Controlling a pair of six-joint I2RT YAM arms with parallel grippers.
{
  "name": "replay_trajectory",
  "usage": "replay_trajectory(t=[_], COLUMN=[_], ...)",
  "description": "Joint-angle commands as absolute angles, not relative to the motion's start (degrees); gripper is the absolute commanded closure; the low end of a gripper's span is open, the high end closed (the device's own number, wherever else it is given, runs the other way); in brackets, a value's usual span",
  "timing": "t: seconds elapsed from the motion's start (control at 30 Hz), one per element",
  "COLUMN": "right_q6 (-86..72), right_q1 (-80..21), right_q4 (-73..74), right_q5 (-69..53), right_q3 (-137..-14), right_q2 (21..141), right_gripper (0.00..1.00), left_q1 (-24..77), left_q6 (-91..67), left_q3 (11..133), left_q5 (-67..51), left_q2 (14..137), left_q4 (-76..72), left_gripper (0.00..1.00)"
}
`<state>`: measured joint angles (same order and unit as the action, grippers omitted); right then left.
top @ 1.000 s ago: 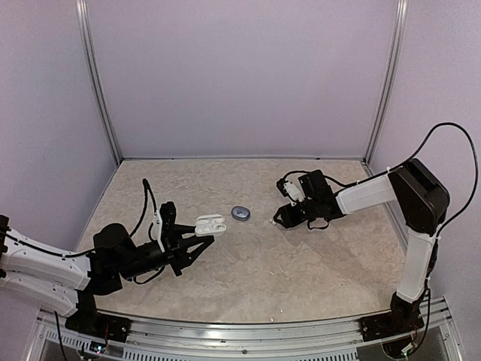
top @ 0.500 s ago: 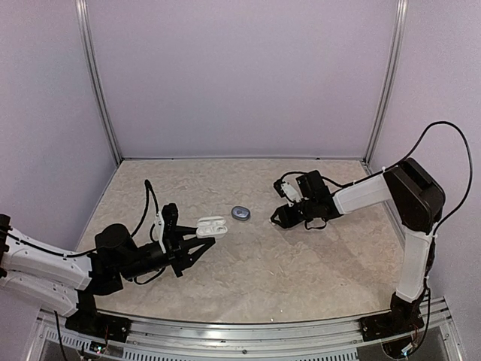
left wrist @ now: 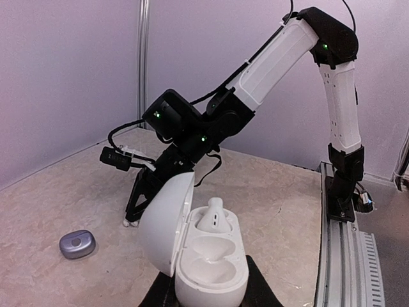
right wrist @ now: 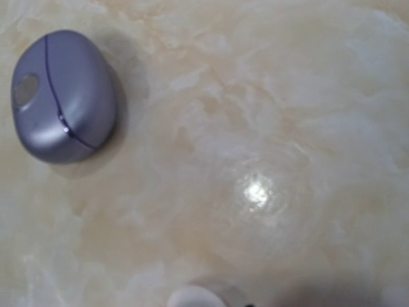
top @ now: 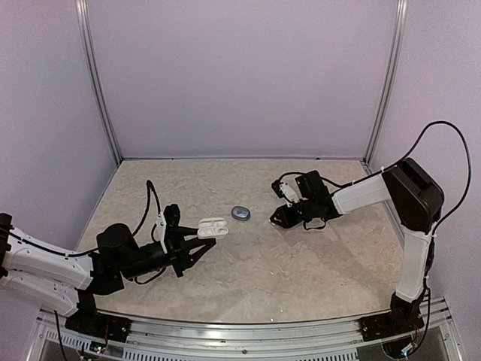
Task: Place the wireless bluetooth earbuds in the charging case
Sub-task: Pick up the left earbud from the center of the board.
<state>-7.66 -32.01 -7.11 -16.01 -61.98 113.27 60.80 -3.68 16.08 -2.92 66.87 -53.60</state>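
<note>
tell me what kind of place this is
Probably a robot lab test cell: plain lilac walls and aluminium posts enclose a marble-patterned tabletop, with two arms mounted on a rail at its near edge.

Open white case (left wrist: 208, 259), lid tilted left; one white bud (left wrist: 213, 217) upright in far slot. Grey case (right wrist: 62, 96) shut on counter (right wrist: 300, 96).

white-shelled arms (top: 364, 194), black joints (top: 418, 197), looping black cables (top: 449, 124) — green leds (left wrist: 324, 46)

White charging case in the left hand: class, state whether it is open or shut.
Open. The white charging case has its lid swung up; one earbud is seated, and the nearer socket is empty.
</note>
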Motion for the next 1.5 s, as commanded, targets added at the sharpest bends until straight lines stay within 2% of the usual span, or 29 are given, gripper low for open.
replay_trajectory(t=[0.0, 0.1, 0.27, 0.37, 0.8, 1.47], right_q6=[-8.17, -8.31, -8.39, -7.91, -6.27, -5.14], right_q1=[-31.72, -31.71, -31.56, -31.32, -29.71, -29.66], right_q4=[-6.72, -7.18, -7.19, -6.64, -4.91, -5.9], right_q5=[-17.31, -17.19, -15.11, -14.65, -15.5, -17.67], right_q3=[-61.53, -61.05, -61.49, -62.57, -65.84, -62.03], right_q2=[113.77, 112.75, 111.27, 110.84, 112.8, 114.43], right_gripper=[0.73, 0.71, 0.59, 0.57, 0.58, 0.66], left_q1=[60.39, 60.42, 60.47, 60.42, 60.46, 60.47], left_q6=[-3.09, -3.08, -3.01, -3.04, -3.13, -3.16], left_q3=[17.4, 17.33, 17.56, 17.49, 17.12, 17.4], left_q5=[-3.88, -3.89, -3.88, -3.94, -3.67, -3.89], left_q2=[67.14, 67.06, 66.98, 66.72, 66.01, 66.62], left_q4=[-55.46, -55.37, -54.98, -54.72, -54.4, -54.76], left_gripper=[0.97, 0.97, 0.97, 0.97, 0.97, 0.97])
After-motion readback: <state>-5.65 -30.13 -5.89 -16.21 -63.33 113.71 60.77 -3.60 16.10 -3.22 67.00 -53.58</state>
